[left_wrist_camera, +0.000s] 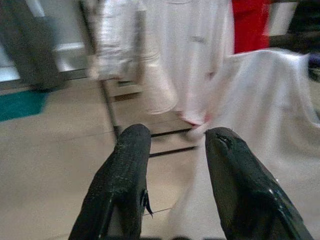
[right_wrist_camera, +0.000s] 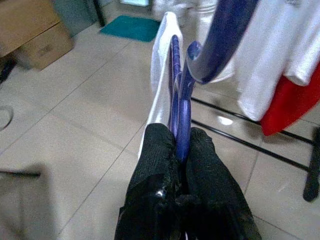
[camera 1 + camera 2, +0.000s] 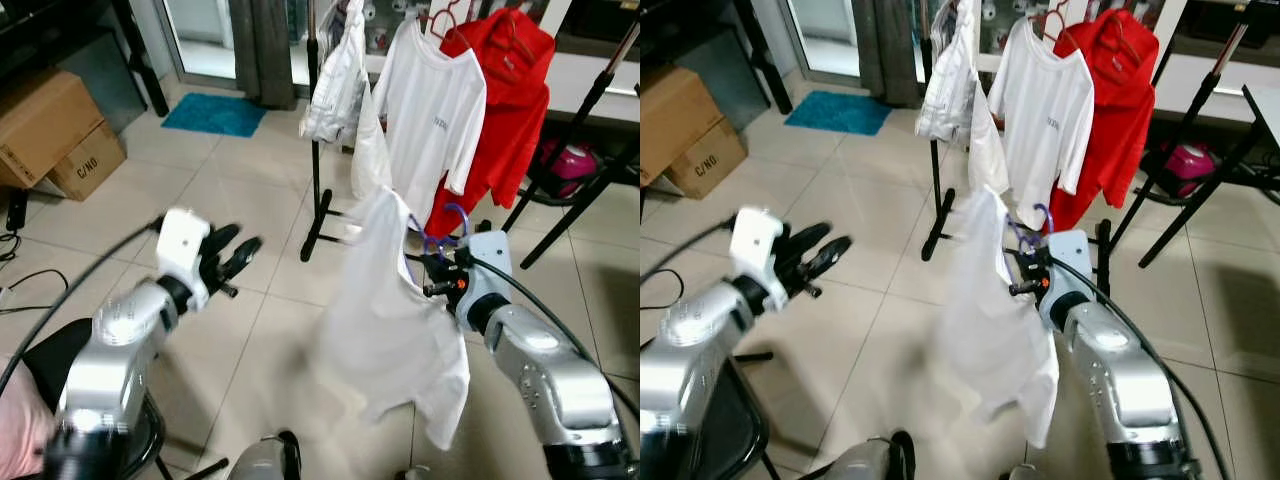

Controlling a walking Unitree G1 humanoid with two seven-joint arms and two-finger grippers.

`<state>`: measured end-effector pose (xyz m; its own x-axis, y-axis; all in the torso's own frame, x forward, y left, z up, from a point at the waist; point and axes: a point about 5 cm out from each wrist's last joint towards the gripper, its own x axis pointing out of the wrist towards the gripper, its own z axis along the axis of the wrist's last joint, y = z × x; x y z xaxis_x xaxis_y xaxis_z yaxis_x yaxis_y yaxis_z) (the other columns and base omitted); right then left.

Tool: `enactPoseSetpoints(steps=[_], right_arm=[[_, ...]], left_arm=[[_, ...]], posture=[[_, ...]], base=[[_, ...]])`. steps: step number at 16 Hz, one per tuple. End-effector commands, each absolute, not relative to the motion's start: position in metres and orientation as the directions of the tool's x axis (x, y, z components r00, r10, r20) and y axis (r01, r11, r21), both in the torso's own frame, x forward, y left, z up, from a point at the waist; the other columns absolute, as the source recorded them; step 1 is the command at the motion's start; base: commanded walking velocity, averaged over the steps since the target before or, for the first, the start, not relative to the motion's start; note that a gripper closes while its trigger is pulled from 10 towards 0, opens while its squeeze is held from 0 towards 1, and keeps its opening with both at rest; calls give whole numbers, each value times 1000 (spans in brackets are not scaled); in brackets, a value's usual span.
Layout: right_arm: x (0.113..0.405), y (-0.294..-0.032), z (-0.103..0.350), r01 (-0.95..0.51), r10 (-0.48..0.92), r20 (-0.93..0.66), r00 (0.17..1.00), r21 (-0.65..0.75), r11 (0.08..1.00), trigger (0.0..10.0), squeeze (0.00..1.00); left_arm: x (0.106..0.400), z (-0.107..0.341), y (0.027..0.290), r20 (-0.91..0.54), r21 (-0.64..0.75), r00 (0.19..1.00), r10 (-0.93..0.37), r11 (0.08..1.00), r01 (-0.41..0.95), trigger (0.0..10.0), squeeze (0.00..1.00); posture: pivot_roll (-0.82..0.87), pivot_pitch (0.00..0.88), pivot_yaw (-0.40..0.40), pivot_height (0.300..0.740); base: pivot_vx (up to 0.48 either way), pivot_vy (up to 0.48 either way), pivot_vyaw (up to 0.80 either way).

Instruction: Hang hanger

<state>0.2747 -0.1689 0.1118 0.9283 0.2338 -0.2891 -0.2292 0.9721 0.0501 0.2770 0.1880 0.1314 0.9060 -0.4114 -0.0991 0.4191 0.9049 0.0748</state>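
A blue plastic hanger (image 2: 181,95) carries a white shirt (image 3: 385,320) that hangs in front of me, above the tiled floor. My right gripper (image 3: 440,272) is shut on the hanger just below its hook (image 3: 452,215). In the right wrist view both black fingers (image 2: 157,155) pinch the blue hanger, with the shirt draped beyond. My left gripper (image 3: 235,258) is raised at the left, open and holding nothing, apart from the shirt. A black clothes rack (image 3: 318,190) stands ahead with a white T-shirt (image 3: 430,110), a red garment (image 3: 505,95) and pale clothes (image 3: 335,80) on it.
Cardboard boxes (image 3: 50,135) sit at the far left by a blue mat (image 3: 213,113). Black stand legs (image 3: 570,130) cross at the right near a pink object (image 3: 568,165). A dark seat (image 3: 60,360) and cables (image 3: 20,280) lie at my lower left.
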Motion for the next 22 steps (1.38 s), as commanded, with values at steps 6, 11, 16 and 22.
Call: enactPoseSetpoints(steps=[6, 11, 16, 22], right_arm=[[269, -158, 107, -120, 144, -222, 964, 116, 986, 10000, 0], [276, -164, 110, -79, 97, -222, 970, 90, 993, 10000, 0], [278, -166, 105, -66, 57, -216, 975, -35, 997, 10000, 0], [280, -160, 109, -99, 112, -210, 971, 72, 993, 10000, 0]], left_arm=[[266, 116, 174, -103, 112, 945, -312, 940, 323, 10000, 0], [269, 117, 168, -101, 95, 948, -301, 946, 310, 10000, 0], [269, 116, 168, -102, 95, 949, -298, 947, 308, 10000, 0], [268, 119, 170, -73, 56, 956, -286, 955, 290, 10000, 0]], posture=[[-60, 109, 69, 740], [-58, 110, 70, 740], [-54, 111, 66, 740], [-51, 112, 63, 740]], base=[[152, 0, -133], [333, 0, -775], [364, 0, -124], [374, 0, 0]])
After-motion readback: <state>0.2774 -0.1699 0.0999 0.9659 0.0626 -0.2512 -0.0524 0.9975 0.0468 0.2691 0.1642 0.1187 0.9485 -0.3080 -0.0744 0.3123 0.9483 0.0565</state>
